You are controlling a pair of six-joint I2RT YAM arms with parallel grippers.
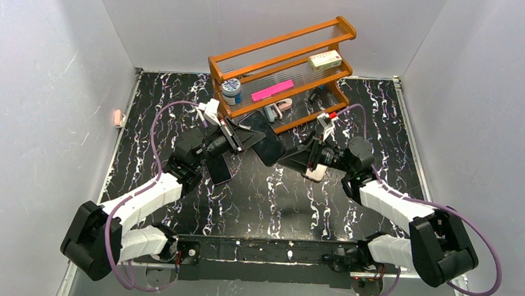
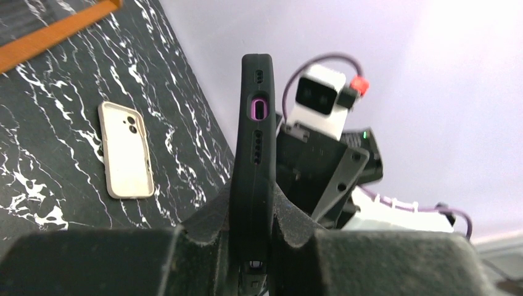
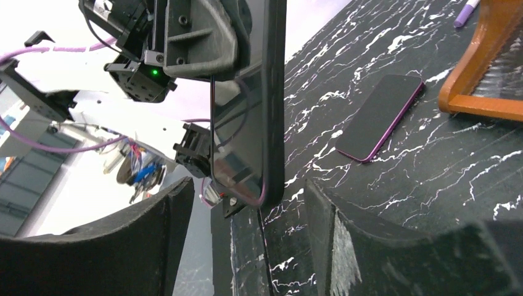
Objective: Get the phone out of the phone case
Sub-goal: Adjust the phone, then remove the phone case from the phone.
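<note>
My left gripper (image 1: 243, 139) is shut on a phone in a black case (image 1: 268, 139) and holds it in the air above the mid-table. In the left wrist view the black case (image 2: 256, 123) stands edge-on between my fingers, a purple rim showing at its port. My right gripper (image 1: 293, 158) is open right beside it. In the right wrist view the cased phone (image 3: 253, 92) shows its dark screen and purple edge, and its lower corner sits between my open right fingers (image 3: 314, 203) without visible contact.
A beige empty case (image 2: 126, 151) lies on the marble table under my right arm (image 1: 316, 172). A bare purple phone (image 3: 379, 126) (image 1: 219, 167) lies flat near the orange rack (image 1: 285, 61), also under my left arm. The rack holds a jar, a pink item and a box.
</note>
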